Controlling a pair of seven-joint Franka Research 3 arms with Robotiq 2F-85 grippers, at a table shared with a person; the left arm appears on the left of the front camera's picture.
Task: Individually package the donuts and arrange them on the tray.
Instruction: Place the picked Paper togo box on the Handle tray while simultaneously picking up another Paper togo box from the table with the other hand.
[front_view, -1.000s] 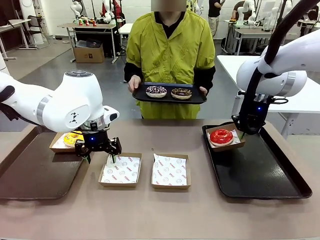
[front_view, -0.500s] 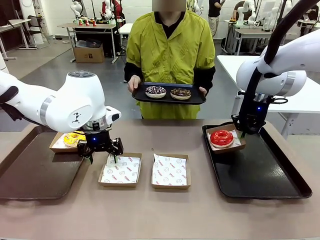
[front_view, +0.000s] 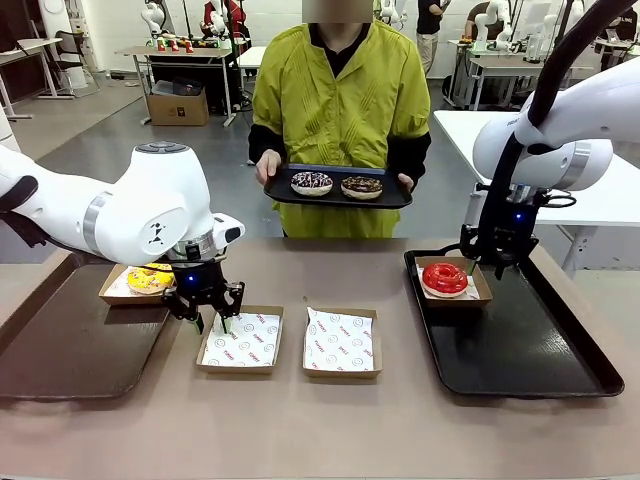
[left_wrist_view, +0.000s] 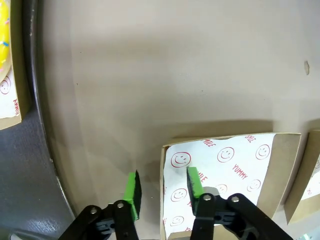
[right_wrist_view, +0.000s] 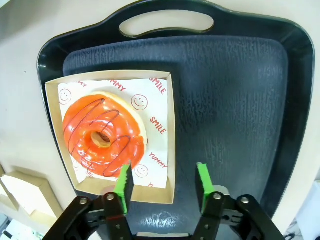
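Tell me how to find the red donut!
Look at the black tray on the robot's right side of the table. In its far left corner sits a box holding the red donut. It is the only glossy red one, without sprinkles.

Bright, even indoor light — soft shadows on the table (left_wrist_view: 175, 75); faint sheen on the black tray (right_wrist_view: 235, 100); sharp focus
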